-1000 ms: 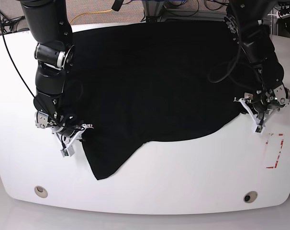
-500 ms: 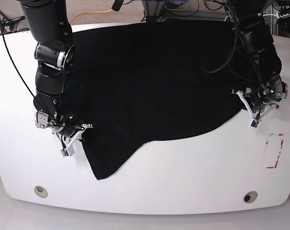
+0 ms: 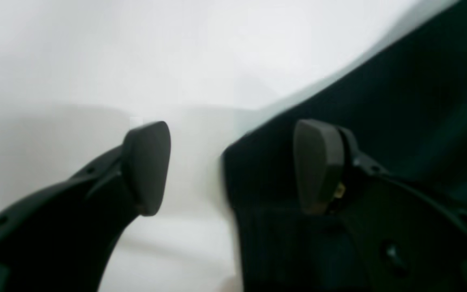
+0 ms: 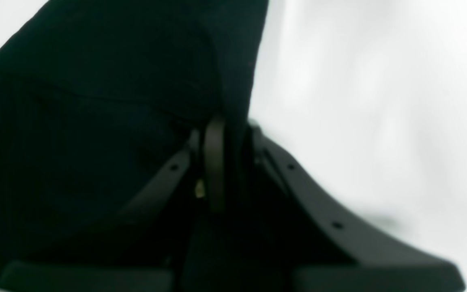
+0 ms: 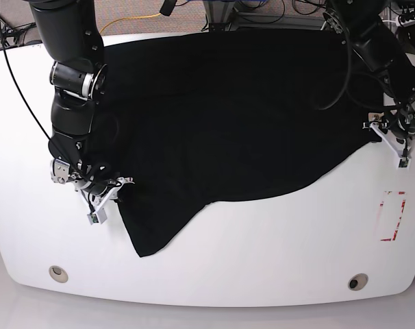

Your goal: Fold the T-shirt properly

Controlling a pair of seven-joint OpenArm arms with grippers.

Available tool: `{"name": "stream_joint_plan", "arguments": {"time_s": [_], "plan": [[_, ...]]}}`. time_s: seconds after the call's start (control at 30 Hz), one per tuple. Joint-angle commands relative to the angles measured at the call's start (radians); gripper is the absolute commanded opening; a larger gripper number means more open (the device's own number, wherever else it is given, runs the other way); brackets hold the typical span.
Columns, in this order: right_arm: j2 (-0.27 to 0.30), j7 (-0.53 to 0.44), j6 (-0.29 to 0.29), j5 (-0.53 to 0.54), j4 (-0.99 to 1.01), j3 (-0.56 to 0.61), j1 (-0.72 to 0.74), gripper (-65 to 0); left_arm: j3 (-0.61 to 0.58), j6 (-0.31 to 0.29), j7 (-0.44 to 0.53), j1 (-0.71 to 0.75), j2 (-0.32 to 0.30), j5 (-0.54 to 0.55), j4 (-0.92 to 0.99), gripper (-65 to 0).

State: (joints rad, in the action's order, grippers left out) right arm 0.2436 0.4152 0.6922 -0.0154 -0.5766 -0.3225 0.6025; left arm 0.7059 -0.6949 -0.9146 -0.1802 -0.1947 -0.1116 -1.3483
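Observation:
The black T-shirt (image 5: 221,116) lies spread over the white table (image 5: 262,240), its print out of sight. One pointed flap reaches toward the front left. On the right of the base view, my left gripper (image 5: 389,144) stands open at the shirt's right edge. In the left wrist view one finger (image 3: 146,166) is over bare table, the other over cloth (image 3: 399,101), and the hem lies loose between them. My right gripper (image 5: 105,199) is at the shirt's left front edge. In the right wrist view this gripper (image 4: 233,134) is shut on a fold of black cloth (image 4: 95,101).
A red-edged rectangle (image 5: 392,216) is marked on the table at the right front. Two round holes (image 5: 57,273) (image 5: 358,282) sit near the front edge. Cables and equipment stand behind the table's far edge.
My left gripper moved right and toward the back, drawing the shirt's right edge outward, then opened off the cloth. The right arm and its grip have not moved.

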Motion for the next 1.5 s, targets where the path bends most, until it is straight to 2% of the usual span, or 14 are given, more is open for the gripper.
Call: {"name": "stream_joint_plan", "arguments": {"time_s": [0.0,0.23,0.3,0.4,0.47,0.5,0.63,0.77,1.07,1.2,1.33,1.4,1.47], "plan": [[0.010,0.000,0.006,0.004,-0.015,0.000,0.027,-58.0,0.004,-0.003,0.018,-0.018,-0.005,0.054,0.008,-20.4],[0.010,0.000,0.006,0.004,-0.015,0.000,0.027,-58.0,-0.044,-0.003,0.016,0.018,-0.033,0.166,0.080,-21.4],[0.010,0.000,0.006,0.004,-0.015,0.000,0.027,-58.0,-0.070,-0.003,0.016,0.020,-0.036,0.197,0.080,-28.5],[0.010,0.001,0.006,0.004,-0.015,0.000,0.027,-58.0,-0.065,-0.003,0.019,0.031,-0.035,0.218,0.080,-51.1],[0.010,0.001,0.006,0.004,-0.015,0.000,0.027,-58.0,-0.068,-0.003,0.021,0.026,-0.035,0.218,0.079,-62.1],[0.010,0.001,0.006,0.004,-0.015,0.000,0.027,-58.0,-0.071,-0.003,0.022,0.026,-0.035,0.218,0.073,-63.8],[0.010,0.001,0.006,0.004,-0.015,0.000,0.026,-58.0,-0.071,-0.003,0.041,0.037,-0.032,0.220,-0.052,-60.8],[0.010,0.001,0.006,0.004,-0.013,0.000,0.026,-58.0,-0.082,-0.003,0.068,0.090,0.004,0.220,-0.198,-60.3],[0.010,0.001,0.006,0.004,-0.015,0.000,0.006,-58.0,-0.233,-0.003,0.081,0.210,0.001,0.212,-0.469,-60.0],[0.010,0.001,0.006,0.004,-0.015,0.000,0.001,-58.0,-0.335,-0.003,0.081,0.278,-0.027,0.211,-0.520,-60.0],[0.009,0.001,0.006,0.004,-0.015,0.000,0.000,-58.0,-0.397,-0.003,0.079,0.315,-0.027,0.211,-0.524,-59.7],[0.009,0.001,0.006,0.004,-0.015,0.000,0.000,-58.0,-0.397,-0.003,0.079,0.321,-0.027,0.211,-0.523,-56.0],[0.009,0.001,0.006,0.004,-0.015,0.000,0.000,-58.0,-0.392,-0.003,0.078,0.322,-0.027,0.211,-0.523,-45.7]]}}
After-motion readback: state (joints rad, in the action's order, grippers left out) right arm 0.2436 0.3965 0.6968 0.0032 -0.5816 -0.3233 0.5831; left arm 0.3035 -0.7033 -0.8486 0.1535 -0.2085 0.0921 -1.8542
